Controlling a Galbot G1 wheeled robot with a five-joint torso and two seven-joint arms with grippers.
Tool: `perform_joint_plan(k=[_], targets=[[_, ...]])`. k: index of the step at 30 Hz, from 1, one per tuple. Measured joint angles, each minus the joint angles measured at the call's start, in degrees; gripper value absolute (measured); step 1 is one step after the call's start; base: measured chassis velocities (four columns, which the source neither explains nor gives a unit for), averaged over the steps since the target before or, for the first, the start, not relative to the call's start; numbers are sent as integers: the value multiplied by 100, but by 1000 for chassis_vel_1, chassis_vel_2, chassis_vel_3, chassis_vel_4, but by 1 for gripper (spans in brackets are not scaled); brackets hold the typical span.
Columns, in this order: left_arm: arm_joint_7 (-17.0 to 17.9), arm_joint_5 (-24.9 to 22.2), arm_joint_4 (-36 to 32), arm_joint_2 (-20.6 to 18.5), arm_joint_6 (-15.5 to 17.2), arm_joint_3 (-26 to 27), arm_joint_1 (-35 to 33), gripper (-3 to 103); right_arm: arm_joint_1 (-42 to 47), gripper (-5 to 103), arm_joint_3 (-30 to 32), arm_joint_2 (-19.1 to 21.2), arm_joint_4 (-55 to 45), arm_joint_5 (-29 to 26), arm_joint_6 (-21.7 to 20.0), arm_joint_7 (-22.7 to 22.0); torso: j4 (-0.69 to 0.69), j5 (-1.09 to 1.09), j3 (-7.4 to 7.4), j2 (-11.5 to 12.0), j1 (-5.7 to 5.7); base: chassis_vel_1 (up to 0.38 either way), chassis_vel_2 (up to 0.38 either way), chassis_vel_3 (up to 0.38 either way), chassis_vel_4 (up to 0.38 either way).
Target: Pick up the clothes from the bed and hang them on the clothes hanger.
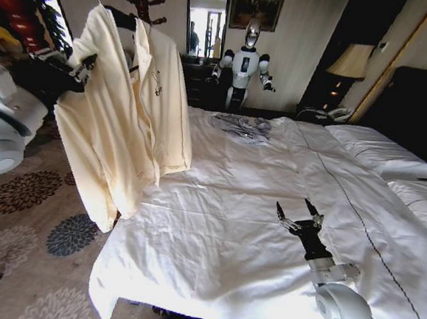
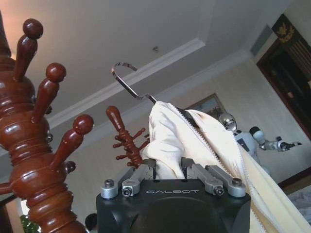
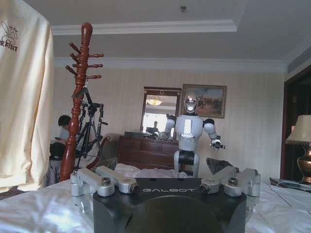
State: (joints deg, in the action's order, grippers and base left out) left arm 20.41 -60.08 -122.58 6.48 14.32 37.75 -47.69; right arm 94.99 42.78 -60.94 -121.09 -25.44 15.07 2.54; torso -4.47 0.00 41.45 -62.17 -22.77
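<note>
The bed (image 1: 267, 230) lies white and wide, with the right end effector (image 1: 299, 213) resting low over its sheets, fingers spread and holding nothing. The clothes (image 1: 124, 115) hang off the bed at the robot's left on the clothes hanger (image 2: 127, 80), beside the wooden coat stand (image 2: 29, 145); the left end effector (image 2: 169, 172) is clenched on the cream fabric

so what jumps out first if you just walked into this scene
The cream shirt hangs in the air left of the bed, already on the black hanger, with the left pincer shut on its fabric. The right pincer hovers open over the white sheets, and a grey garment lies farther up.
</note>
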Motion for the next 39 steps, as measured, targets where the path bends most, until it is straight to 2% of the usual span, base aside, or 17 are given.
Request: perform_joint_plan(k=[8,15,21,26,34,39], targets=[[96,-13,237,-64,109,72,-4,24,-33,100,-40,13,20,4,-16,-34,1,0,0,0,0,0,0,0,0],[415,187,289,-30,282,25,-15,24,-37,100,-107,-44,57,71,-20,-51,1,1,0,0,0,0,0,0,0],[642,160,196,21,533,18,-22,24,-27,100,-136,-88,74,101,-21,-73,1,0,0,0,0,0,0,0,0],[755,127,136,36,599,33,-23,24,-27,100,-190,-121,88,140,-21,-77,1,0,0,0,0,0,0,0,0],[1039,-35,-214,47,927,159,-22,24,-26,100,-222,-182,143,181,-17,-81,1,1,0,0,0,0,0,0,0],[1108,-119,-199,44,972,190,-22,24,-49,100,-224,-199,156,183,-16,-103,1,1,0,0,0,0,0,0,0]])
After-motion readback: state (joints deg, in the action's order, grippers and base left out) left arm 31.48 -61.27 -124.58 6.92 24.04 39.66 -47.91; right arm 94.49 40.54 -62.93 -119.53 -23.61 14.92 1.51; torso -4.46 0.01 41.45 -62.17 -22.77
